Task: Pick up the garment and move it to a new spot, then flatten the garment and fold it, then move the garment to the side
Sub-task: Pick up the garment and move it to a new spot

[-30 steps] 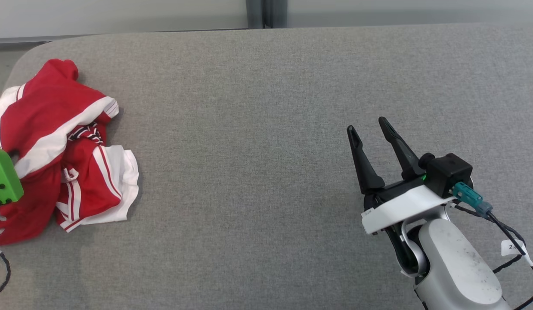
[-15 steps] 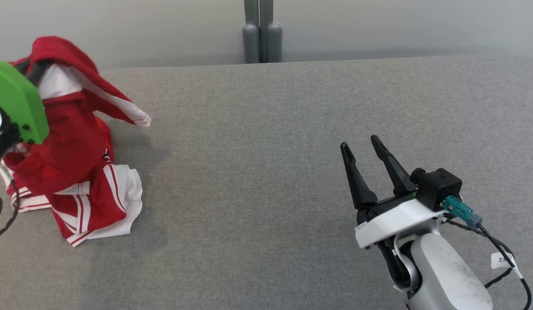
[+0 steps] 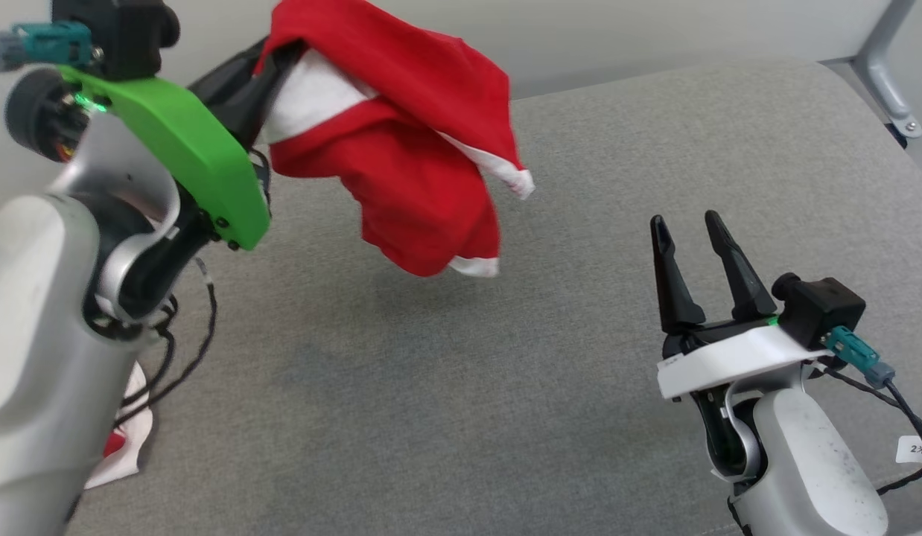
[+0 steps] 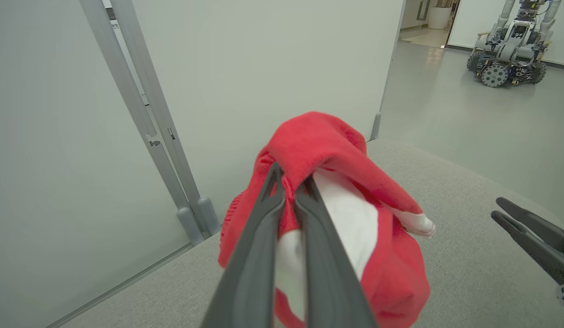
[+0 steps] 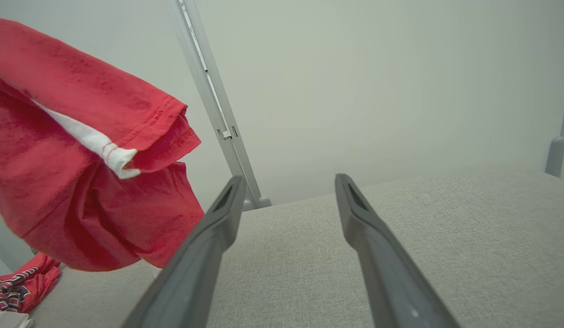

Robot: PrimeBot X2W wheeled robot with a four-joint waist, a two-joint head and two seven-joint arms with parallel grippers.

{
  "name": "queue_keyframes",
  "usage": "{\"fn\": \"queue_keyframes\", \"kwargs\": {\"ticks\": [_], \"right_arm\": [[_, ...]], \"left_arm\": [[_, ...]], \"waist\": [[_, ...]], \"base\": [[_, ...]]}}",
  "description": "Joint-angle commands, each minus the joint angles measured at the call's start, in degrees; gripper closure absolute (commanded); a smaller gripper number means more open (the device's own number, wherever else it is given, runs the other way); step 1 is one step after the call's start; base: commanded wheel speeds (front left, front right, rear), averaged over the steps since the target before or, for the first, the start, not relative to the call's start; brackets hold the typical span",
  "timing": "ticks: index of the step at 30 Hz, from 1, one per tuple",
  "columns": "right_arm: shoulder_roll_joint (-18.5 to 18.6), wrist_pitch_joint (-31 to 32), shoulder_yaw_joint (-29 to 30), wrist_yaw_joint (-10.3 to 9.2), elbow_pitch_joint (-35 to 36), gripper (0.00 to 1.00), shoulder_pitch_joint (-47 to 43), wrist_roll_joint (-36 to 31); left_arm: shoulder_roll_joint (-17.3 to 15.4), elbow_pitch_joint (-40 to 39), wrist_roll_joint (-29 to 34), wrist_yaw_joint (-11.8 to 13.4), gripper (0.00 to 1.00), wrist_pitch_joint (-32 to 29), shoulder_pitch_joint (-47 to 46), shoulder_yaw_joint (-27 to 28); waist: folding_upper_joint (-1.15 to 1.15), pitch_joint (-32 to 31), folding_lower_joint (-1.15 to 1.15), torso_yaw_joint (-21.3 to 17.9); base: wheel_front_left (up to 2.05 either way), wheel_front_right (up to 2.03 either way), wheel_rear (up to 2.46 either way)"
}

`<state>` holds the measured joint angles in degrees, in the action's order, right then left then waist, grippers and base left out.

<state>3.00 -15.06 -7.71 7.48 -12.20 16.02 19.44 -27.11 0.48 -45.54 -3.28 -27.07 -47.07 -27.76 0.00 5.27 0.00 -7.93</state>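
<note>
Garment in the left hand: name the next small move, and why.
Probably lower it onto the grey surface beneath: the left hand is shut on the red garment, which hangs clear of it, and the right hand stands open.

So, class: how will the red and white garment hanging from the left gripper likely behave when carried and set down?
Probably floppy: the garment droops in folds from the left gripper. Likely light, since one small pinch holds it clear of the grey surface. It would probably land crumpled and need flattening.
</note>
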Motion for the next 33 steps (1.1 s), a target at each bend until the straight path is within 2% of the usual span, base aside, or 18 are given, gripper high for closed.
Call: {"fn": "queue_keyframes", "kwargs": {"ticks": [1, 6, 13, 14, 16, 21, 24, 28, 33], "right_arm": [[0.0, -0.2, 0.9, 0.02, 0.4, 0.0, -0.1, -0.5], [0.0, -0.2, 2.9, 0.02, 1.0, 0.0, 0.3, -1.0], [0.0, -0.2, 2.3, 0.02, 0.8, 0.0, 0.6, -1.2], [0.1, -0.2, 2.1, 0.02, 0.8, 0.0, 0.6, -1.2], [0.4, -0.2, 1.9, 0.02, 0.6, 0.0, 0.4, -1.4], [1.2, -0.2, 1.6, 0.02, 0.4, 0.0, -0.6, -1.4], [1.4, -0.2, 1.5, 0.02, 0.2, 0.0, -1.1, -1.5], [1.6, -0.2, 1.0, 0.02, 0.0, 0.0, -2.0, -1.5], [1.7, -0.2, 0.3, 0.02, 0.3, 0.0, -2.4, -1.4]], "left_arm": [[1.1, 0.0, 0.1, 1.0, 1.0, 1.6, 2.7, -0.2], [4.3, 4.8, 1.9, 2.0, 1.0, 10.5, 10.7, -1.2], [8.5, 23.4, 3.4, -0.5, 1.0, 22.4, 18.2, -3.6], [9.0, 25.4, 3.7, -0.9, 0.88, 23.3, 18.4, -4.1], [10.0, 28.9, 3.6, -1.4, 0.0, 25.7, 18.5, -4.2], [11.9, 32.3, 4.7, -2.4, 0.0, 31.0, 17.7, -5.1], [11.5, 31.4, 5.3, -2.4, 0.0, 33.3, 17.5, -4.9], [10.2, 27.6, 5.5, -0.9, 0.0, 35.5, 18.6, -3.9], [7.0, 20.5, 4.4, 3.3, 0.0, 37.6, 22.8, -0.2]], "waist": [[0.0, 1.5, 0.0, -4.1], [0.0, 2.9, 0.0, -6.1], [0.0, 3.2, 0.0, -6.2], [0.0, 3.0, 0.0, -5.9], [0.0, 2.6, 0.0, -5.2], [0.0, 1.1, 0.0, -2.3], [0.0, 0.0, 0.0, -0.6], [0.0, -1.3, 0.0, 1.6], [0.0, -2.3, 0.0, 3.1]], "base": [[0.0, 0.0, 0.0], [0.0, 0.0, 0.0], [0.0, 0.0, 0.0], [0.0, 0.0, 0.0], [0.0, 0.0, 0.0], [0.0, 0.0, 0.0], [0.0, 0.0, 0.0], [0.0, 0.0, 0.0], [0.0, 0.0, 0.0]]}}
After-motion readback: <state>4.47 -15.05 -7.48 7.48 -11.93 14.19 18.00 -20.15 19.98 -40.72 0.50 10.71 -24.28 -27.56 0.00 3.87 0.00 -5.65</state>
